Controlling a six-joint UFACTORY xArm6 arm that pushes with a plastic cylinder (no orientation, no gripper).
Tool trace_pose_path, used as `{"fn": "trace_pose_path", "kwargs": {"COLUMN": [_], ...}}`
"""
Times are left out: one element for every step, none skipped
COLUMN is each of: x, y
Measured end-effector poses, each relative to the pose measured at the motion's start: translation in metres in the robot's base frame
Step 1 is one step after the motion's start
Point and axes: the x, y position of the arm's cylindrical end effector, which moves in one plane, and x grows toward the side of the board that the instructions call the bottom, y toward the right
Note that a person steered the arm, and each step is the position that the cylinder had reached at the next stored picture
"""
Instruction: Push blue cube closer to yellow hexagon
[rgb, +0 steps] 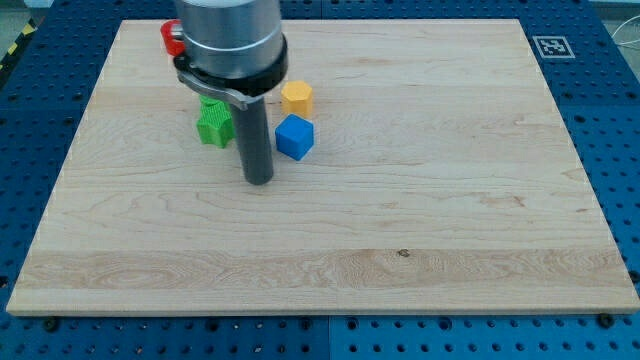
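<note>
The blue cube (295, 137) sits on the wooden board in the view's upper left part. The yellow hexagon (297, 97) lies just above it, a small gap apart. My tip (259, 180) rests on the board to the lower left of the blue cube, close to it but not touching. The rod rises from there and hides part of what lies behind it.
A green block (214, 123) of star-like shape lies left of the rod, partly hidden by the arm. A red block (169, 37) peeks out at the view's top left behind the arm. The board's edge (320, 316) runs along the view's bottom.
</note>
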Motion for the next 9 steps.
{"fn": "trace_pose_path", "kwargs": {"x": [-0.007,-0.010,-0.012,-0.012,-0.014,-0.026,-0.038,-0.036,-0.055], "y": [-0.008,0.002,0.014,0.040,0.063,0.062,0.056,0.086,0.112]}}
